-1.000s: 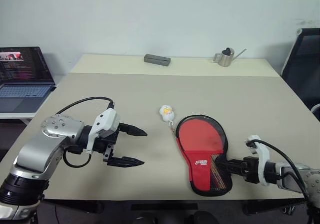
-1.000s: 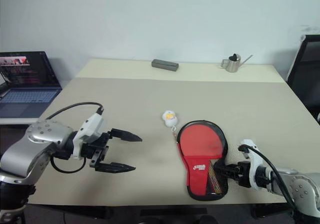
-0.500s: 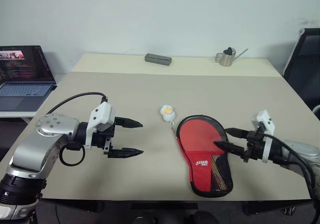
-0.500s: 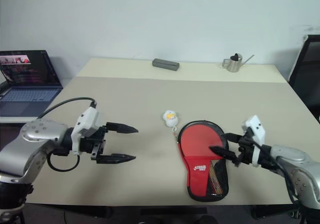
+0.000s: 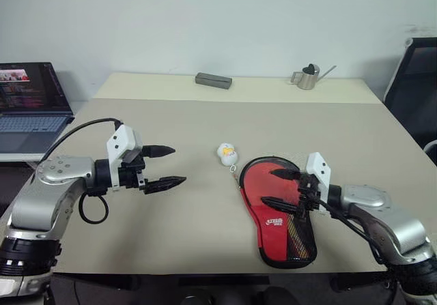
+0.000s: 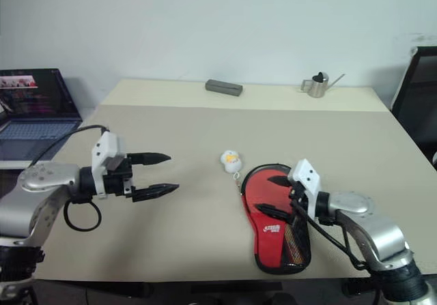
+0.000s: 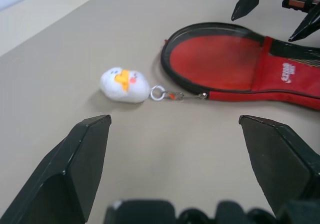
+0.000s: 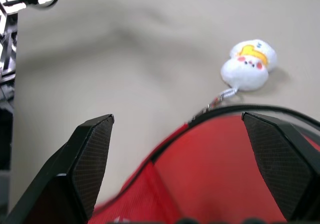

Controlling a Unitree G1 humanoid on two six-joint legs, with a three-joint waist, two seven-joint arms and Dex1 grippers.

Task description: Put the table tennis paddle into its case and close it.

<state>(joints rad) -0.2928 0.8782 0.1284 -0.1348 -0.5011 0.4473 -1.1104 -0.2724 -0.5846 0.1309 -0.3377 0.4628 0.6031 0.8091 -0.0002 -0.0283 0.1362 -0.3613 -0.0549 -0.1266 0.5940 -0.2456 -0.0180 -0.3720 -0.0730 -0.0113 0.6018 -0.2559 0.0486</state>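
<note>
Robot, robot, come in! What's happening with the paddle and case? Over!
Both grippers open, left over bare table, right above the case. Paddle lies in the unzipped case. Charm beside it, nothing blocking.

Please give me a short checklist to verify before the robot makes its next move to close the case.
1. Paddle inside the case: ok, red face and handle lie in it.
2. Case zipped: not ok, the head end gapes.
3. Right claw open: ok, above the paddle face.
4. Left claw open and empty: ok, apart from the case.
5. Charm clear of the case mouth: ok, beside it on the table.
6. Zipper pull position: on the case edge near the head end, by the charm.
</note>
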